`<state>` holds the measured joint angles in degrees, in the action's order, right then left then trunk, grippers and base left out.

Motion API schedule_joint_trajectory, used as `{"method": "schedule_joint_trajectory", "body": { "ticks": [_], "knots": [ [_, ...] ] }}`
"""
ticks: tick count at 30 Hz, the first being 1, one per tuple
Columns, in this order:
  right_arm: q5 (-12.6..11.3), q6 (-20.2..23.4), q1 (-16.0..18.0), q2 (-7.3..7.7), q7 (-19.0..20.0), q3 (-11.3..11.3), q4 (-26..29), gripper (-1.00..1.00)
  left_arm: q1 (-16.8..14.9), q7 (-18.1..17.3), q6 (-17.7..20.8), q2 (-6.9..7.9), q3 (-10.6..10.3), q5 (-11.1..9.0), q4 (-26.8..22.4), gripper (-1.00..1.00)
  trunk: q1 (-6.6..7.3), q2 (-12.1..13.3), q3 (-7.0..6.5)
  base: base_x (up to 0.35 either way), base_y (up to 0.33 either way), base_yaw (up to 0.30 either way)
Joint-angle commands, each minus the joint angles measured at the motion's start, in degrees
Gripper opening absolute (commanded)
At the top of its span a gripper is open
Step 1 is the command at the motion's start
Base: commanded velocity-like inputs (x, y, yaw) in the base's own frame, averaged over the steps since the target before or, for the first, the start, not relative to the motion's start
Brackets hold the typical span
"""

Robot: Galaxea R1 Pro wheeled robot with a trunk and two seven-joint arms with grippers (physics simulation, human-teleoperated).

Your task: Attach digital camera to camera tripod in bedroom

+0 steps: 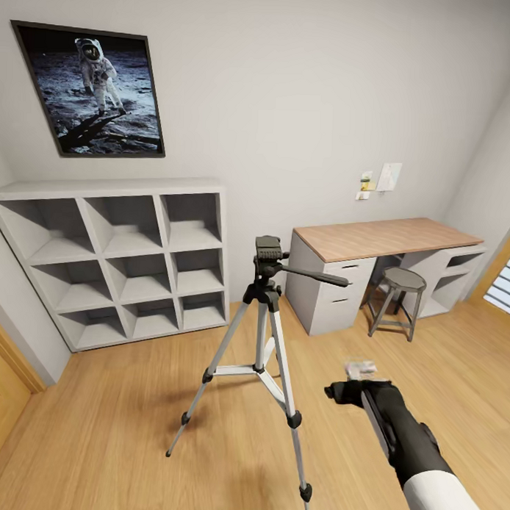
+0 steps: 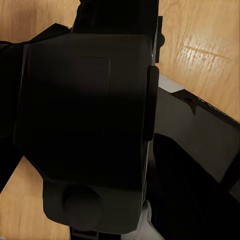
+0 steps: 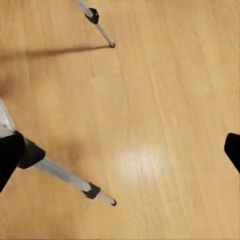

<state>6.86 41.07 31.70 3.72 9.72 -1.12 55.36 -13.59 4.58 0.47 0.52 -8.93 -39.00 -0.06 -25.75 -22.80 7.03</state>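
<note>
The camera tripod (image 1: 263, 336) stands mid-room on the wood floor, silver legs spread, its black head and long pan handle (image 1: 313, 275) bare. My right gripper (image 1: 351, 391) hovers low, just right of the tripod's near leg. It is open and empty, with black fingertips (image 3: 232, 150) at the frame's edges. Below it lie the tripod's legs (image 3: 65, 175) and feet. Close to the left wrist lens sits a dark boxy body, the digital camera (image 2: 85, 115), with my left gripper (image 2: 85, 130) shut on it. Its red button is hidden.
A white cube shelf (image 1: 122, 258) stands against the back wall under an astronaut poster (image 1: 92, 87). The wood-topped desk (image 1: 380, 241) and a grey round stool (image 1: 397, 300) are at the right. A small blurred pale patch (image 1: 360, 369) shows just beyond my right gripper.
</note>
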Motion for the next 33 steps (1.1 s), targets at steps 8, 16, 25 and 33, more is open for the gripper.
{"method": "schedule_joint_trajectory", "body": {
  "ticks": [8,16,25,33],
  "knots": [
    [1.0,6.8,9.4,-7.28,4.9,0.0,1.9,1.0,0.0,0.1,0.0,0.0,-0.5,-0.4,-0.1,-1.0,-0.03,-0.1,0.14,0.0,0.0,0.0],
    [1.6,9.8,10.6,-9.25,9.6,0.4,6.7,1.0,0.0,0.1,0.0,0.09,-0.5,-0.7,-0.1,-1.0,-0.03,-0.1,0.14,0.0,0.0,0.0],
    [1.6,10.4,10.7,-9.04,10.2,0.3,7.1,1.0,0.0,0.1,0.0,0.09,-0.5,-0.4,-0.1,-1.0,-0.03,-0.1,0.14,0.0,0.0,0.0],
    [1.6,10.5,10.6,-8.89,10.2,0.5,7.0,1.0,0.0,0.1,0.0,0.09,-0.5,-0.4,-0.1,-1.0,-0.03,-0.1,0.14,0.0,0.0,0.0]
  ]
}}
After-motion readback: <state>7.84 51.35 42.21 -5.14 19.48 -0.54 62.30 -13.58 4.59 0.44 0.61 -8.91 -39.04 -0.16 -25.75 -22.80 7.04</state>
